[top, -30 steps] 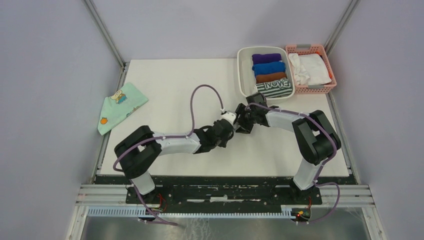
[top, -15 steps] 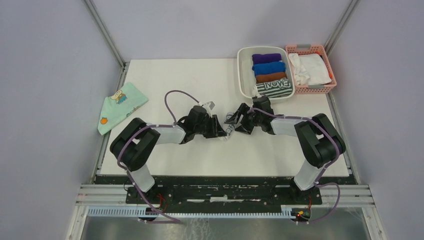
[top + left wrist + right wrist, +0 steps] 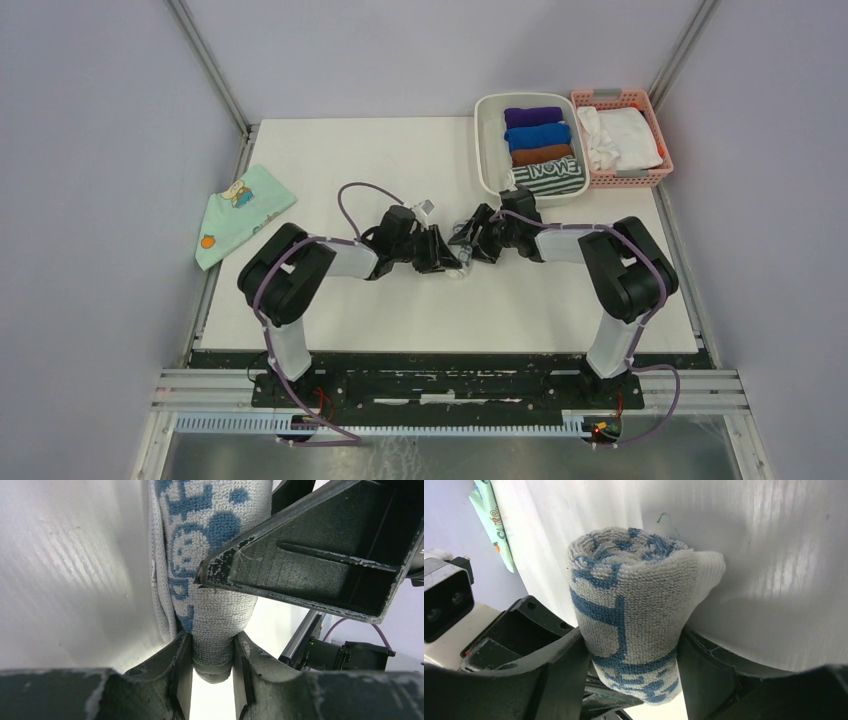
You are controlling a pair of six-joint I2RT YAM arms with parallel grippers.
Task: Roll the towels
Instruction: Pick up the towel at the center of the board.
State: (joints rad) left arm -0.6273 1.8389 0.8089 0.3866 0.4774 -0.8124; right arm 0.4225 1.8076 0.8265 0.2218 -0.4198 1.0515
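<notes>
**tuftedloop:** So where's the blue-grey towel [image 3: 634, 600] at? Looks rolled up to me.

**benchrat:** Yep, tight roll over the middle of the table [image 3: 330, 160], both arms on it. Can't tell if it's resting on the surface. The left gripper [image 3: 212, 642] is narrow, pinching one end of the roll, pads pressed into the terry. The right gripper [image 3: 631, 640] sits wider, clamped round the fat part, cloth touching both fingers. A bit further back, the mint cloth [image 3: 240, 212] lies at the table's left edge, well apart.

**tuftedloop:** And the striped towel [image 3: 548, 177]?

**benchrat:** Far right, already rolled, in the near end of the white bin [image 3: 487, 150]. Behind it in the same bin: brown roll [image 3: 543, 155], blue roll [image 3: 538, 137], then purple roll [image 3: 533, 116]. The pink basket [image 3: 640, 98] sits just right of the bin, with a white cloth [image 3: 620, 135] in it.
</notes>
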